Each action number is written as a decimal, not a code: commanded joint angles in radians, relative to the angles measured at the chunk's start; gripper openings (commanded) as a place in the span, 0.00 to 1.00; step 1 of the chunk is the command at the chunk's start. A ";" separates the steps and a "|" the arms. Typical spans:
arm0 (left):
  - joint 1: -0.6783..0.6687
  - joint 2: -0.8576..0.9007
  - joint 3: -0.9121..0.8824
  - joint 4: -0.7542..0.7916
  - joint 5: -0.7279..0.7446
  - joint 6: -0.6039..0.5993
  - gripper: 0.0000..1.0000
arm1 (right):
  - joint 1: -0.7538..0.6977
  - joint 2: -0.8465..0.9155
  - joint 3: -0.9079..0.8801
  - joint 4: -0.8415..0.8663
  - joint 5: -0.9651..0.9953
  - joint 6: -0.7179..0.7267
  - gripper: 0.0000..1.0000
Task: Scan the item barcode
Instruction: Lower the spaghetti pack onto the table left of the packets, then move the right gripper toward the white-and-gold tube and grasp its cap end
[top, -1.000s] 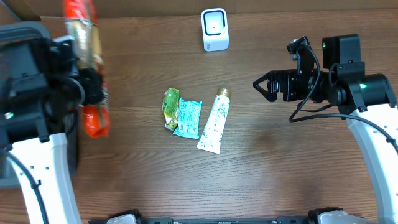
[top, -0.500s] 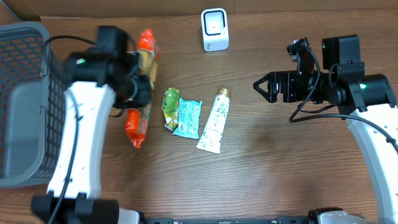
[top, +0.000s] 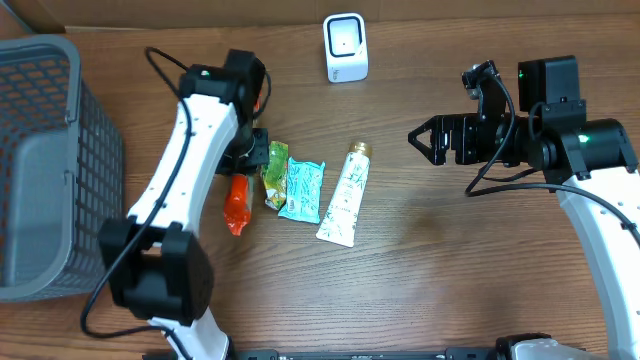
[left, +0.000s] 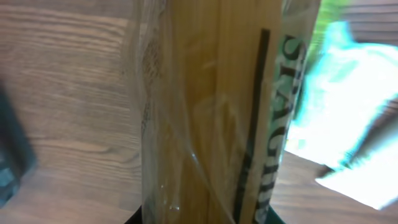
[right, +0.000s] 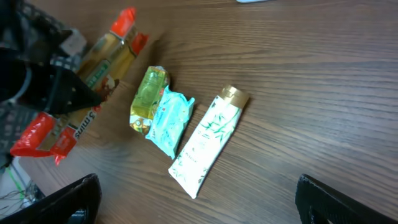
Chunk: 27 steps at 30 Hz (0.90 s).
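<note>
Over the brown wooden surface (top: 450, 260), from overhead, the left jaws clench a long clear spaghetti packet with orange-red ends (top: 236, 205) just beside a green sachet (top: 274, 172) — the white box-shaped barcode scanner (top: 345, 47) stands well apart at the far edge. The right jaws hang released. At the left wrist, the packet (left: 211, 112) fills the middle of the frame. At the right wrist, the packet (right: 93, 65) slants left of the sachet (right: 148, 96) and a white tube (right: 208, 140).
</note>
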 joint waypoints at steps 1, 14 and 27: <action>-0.011 0.032 -0.044 0.014 -0.217 -0.098 0.04 | -0.003 -0.003 0.019 0.002 0.032 0.000 1.00; -0.014 0.035 -0.200 0.202 -0.024 0.027 0.61 | -0.003 -0.003 0.019 0.010 0.039 0.000 1.00; -0.002 0.031 0.338 0.082 0.131 0.042 0.62 | -0.002 0.004 0.011 0.017 0.034 0.035 1.00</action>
